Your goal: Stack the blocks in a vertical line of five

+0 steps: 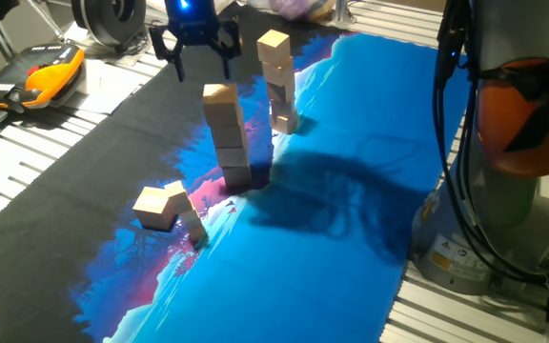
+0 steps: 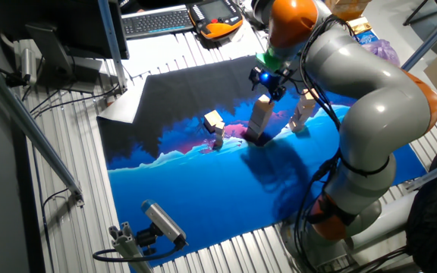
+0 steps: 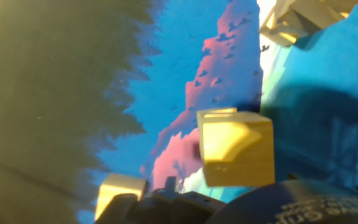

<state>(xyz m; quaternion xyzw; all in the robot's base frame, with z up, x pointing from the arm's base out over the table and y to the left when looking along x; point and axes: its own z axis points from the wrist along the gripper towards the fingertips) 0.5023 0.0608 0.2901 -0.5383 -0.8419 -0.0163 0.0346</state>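
Note:
On the blue and black mat (image 1: pixel 351 248) stand two columns of tan wooden blocks. The farther column is the taller one. The farther column (image 1: pixel 276 82) (image 2: pixel 303 111) leans a little. One loose block lies at the mat's left, beside a short stack of blocks. My gripper (image 1: pixel 199 59) (image 2: pixel 268 82) hangs open and empty, above and just behind the nearer column. The hand view looks down on that column's top block (image 3: pixel 236 148). Another block (image 3: pixel 120 186) shows at the bottom left.
An orange-and-black handheld device (image 1: pixel 44 80) (image 2: pixel 215 18) lies off the mat beside a keyboard (image 2: pixel 158 21). The robot's base and cables (image 1: pixel 503 191) stand at the mat's right edge. A small camera on a stand (image 2: pixel 161 221) sits near the mat's front.

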